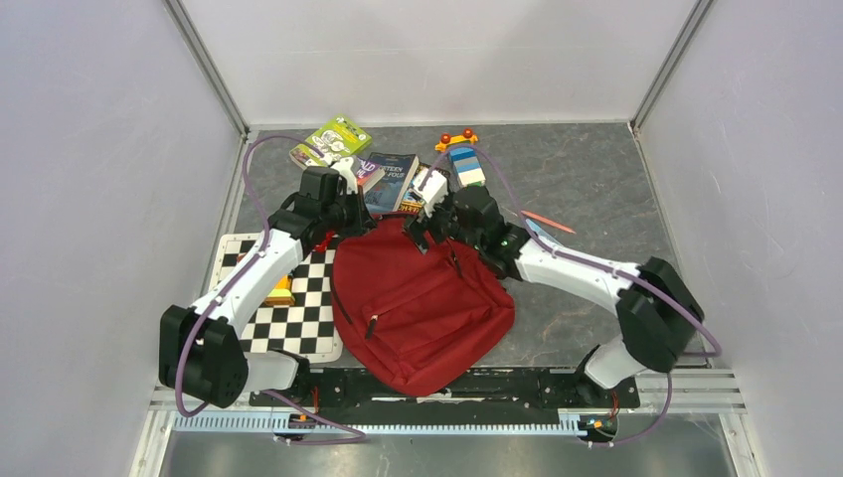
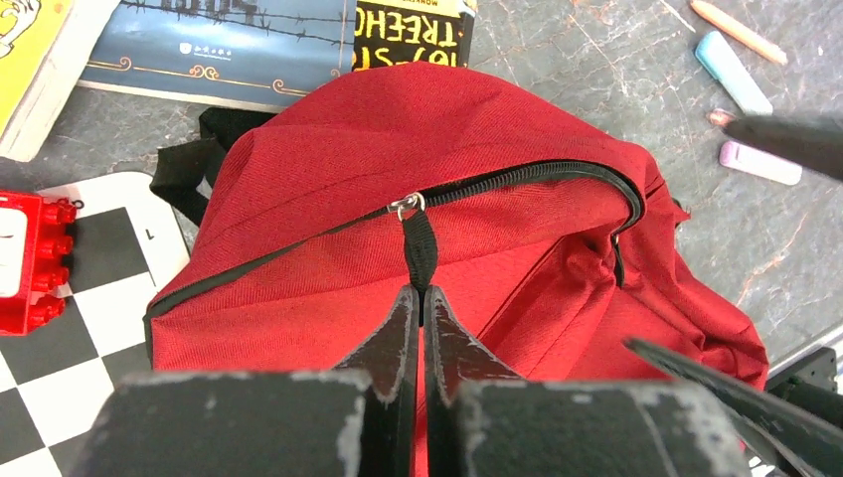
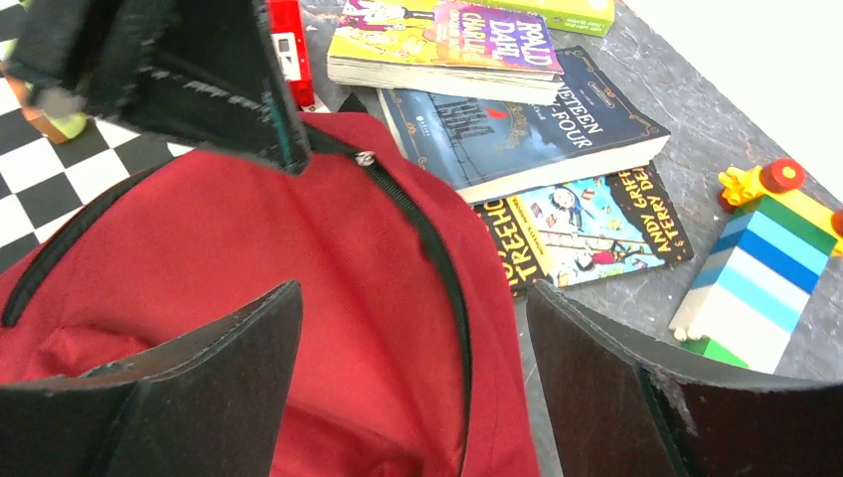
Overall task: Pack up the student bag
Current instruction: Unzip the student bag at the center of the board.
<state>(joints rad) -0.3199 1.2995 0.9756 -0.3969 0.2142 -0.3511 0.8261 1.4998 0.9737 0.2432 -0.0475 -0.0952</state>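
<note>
Now | grey table (image 1: 596,169), white walls (image 1: 427,50) | left gripper (image 2: 419,293) pinches zip-pull (image 2: 420,248) | right gripper (image 3: 413,298) wide

Here's a robot test booth, lab territory through and through. Plain white walls (image 1: 437,50) box in a grey marbled table (image 1: 596,169) on three sides. Metal posts (image 1: 206,62) climb at the far corners. Along the table's near edge a metal rail (image 1: 711,390) carries the left arm (image 1: 253,278) and the right arm (image 1: 577,266), with purple cables (image 1: 247,164) looping loose.
</note>
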